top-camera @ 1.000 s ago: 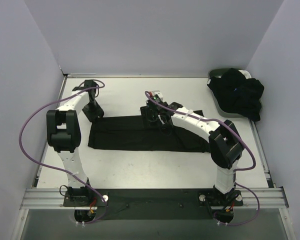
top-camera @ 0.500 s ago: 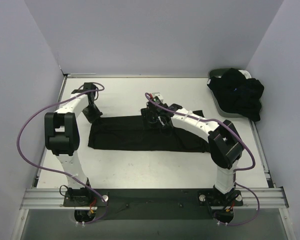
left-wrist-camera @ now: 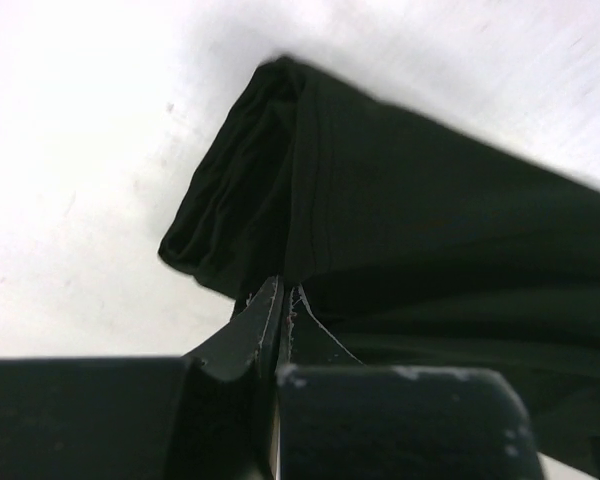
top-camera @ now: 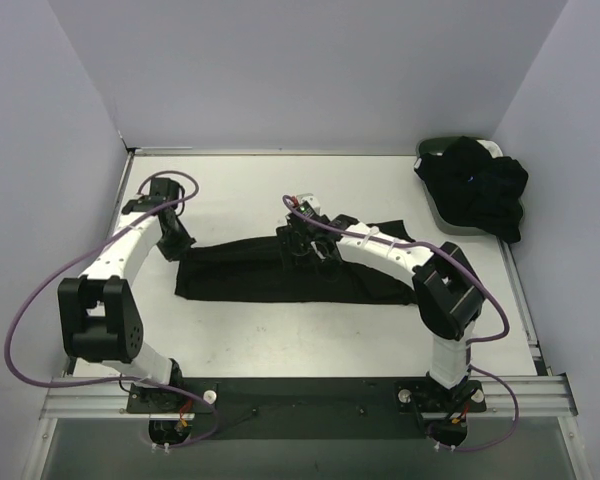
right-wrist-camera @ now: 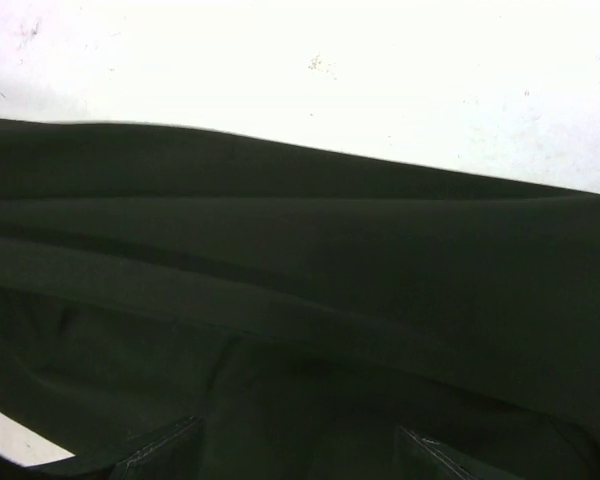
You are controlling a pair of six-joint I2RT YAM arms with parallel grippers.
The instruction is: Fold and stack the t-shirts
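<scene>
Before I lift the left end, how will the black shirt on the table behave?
Probably floppy: the shirt lies flat in soft folds, so it should sag and drape. Its folded layers, pinched in the left tool, may slide apart.

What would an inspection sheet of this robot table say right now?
Surface: white table, faintly speckled where bare.
Job's things: black t-shirt folded into a long strip across the middle; heap of dark shirts far right.
Clutter: dark basket under that heap.
Grippers: left claw shut on the t-shirt's left end; right claw open, low over its middle.
Cables: purple cables, one looping on each side.
Surroundings: plain pale walls on three sides; metal rail at the near edge.
</scene>
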